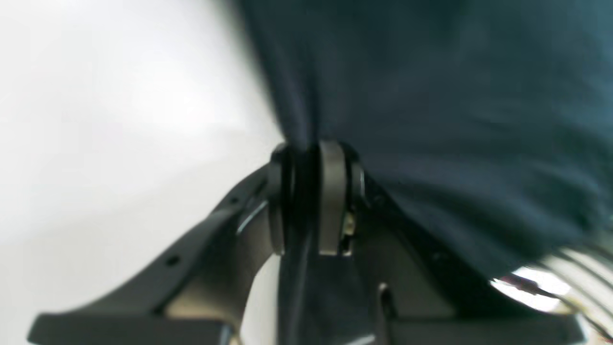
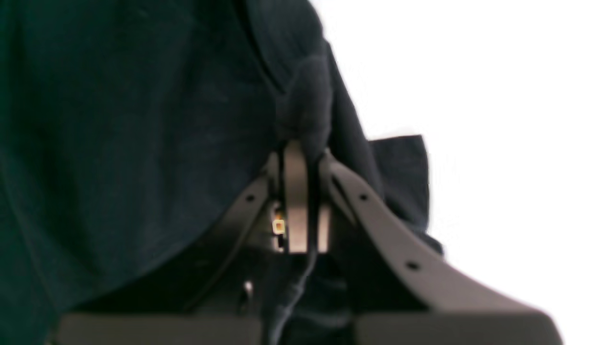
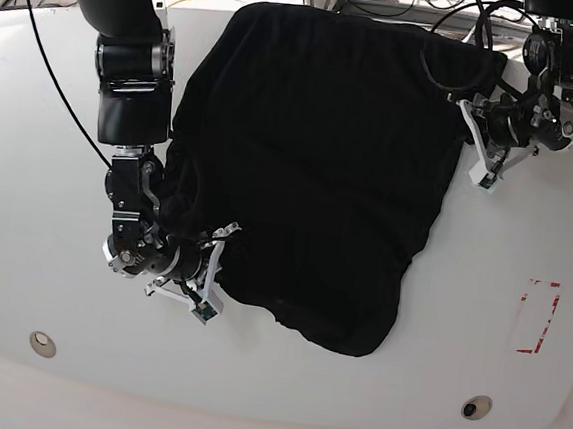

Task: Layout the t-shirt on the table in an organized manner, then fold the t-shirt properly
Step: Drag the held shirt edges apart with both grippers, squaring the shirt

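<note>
The t-shirt [image 3: 311,166], plain black w/ no print, is spread over the middle and far part of the white worktop [image 3: 20,282]. It is rumpled, not flat: the near hem sags to a rounded point toward the front edge, and the far edge reaches the back of the worktop.

The right tool [image 3: 209,268] is seen at the base view's left, low beside the shirt's near-left edge. In the right wrist view the right tool [image 2: 304,148] is pressed together on a bunched ridge of the fabric [image 2: 119,143]; cloth is pinched between the fingers [image 2: 294,191] and a small flap sticks out to the right over the worktop [image 2: 503,120].

The left tool [image 3: 474,141] is seen at the base view's right, at the shirt's far-right corner. In the left wrist view the left tool [image 1: 306,153] is closed down on an edge fold of the shirt [image 1: 455,120], w/ cloth drawn into a tight pleat between the fingers [image 1: 331,191]. That view is blurred, so fine detail is not made out. White worktop [image 1: 96,120] is seen to the left of the fabric.

A red rectangular tape mark [image 3: 538,317] is seen on the worktop's right side, well apart from the shirt. Two small round holes [image 3: 43,340] are set near the front edge, one at each side.
</note>
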You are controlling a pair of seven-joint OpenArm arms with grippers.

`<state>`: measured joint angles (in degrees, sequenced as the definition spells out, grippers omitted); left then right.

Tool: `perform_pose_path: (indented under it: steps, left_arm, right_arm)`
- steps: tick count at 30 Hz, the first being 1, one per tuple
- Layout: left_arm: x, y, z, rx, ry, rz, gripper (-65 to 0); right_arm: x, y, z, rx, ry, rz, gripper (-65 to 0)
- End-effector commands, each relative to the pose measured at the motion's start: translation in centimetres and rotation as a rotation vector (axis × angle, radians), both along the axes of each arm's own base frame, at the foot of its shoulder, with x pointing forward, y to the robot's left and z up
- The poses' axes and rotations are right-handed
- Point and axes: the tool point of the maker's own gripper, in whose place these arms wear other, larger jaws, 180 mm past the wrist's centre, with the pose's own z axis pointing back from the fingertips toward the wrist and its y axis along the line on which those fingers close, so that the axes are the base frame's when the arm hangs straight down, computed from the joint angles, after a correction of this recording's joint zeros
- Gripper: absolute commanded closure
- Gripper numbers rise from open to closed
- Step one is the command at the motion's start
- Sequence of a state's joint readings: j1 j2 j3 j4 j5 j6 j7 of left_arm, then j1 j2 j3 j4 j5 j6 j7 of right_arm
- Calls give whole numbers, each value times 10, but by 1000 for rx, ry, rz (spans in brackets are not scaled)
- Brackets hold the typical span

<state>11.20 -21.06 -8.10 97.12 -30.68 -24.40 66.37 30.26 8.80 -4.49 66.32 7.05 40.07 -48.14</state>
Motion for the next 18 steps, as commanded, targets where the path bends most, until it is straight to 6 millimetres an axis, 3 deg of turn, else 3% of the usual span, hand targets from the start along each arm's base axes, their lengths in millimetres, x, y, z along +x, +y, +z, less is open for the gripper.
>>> perform_pose_path:
  steps: [1,9,13,18]
  left_arm:
    - [32,18,21,53,-79,3,-79]
    - [104,58,72,177,-209,47,-82]
    - [130,71,96,195,-259,72,-83]
    - [146,79,111,222,-282,63,-110]
  right_arm:
    - [25,-8,45,-11,-110,-6,0]
    - [41,-18,75,-51,-159,-16,0]
    - [42,-44,77,-93,-152,-48,0]
    - [38,-75,73,-61,-139,-141,0]
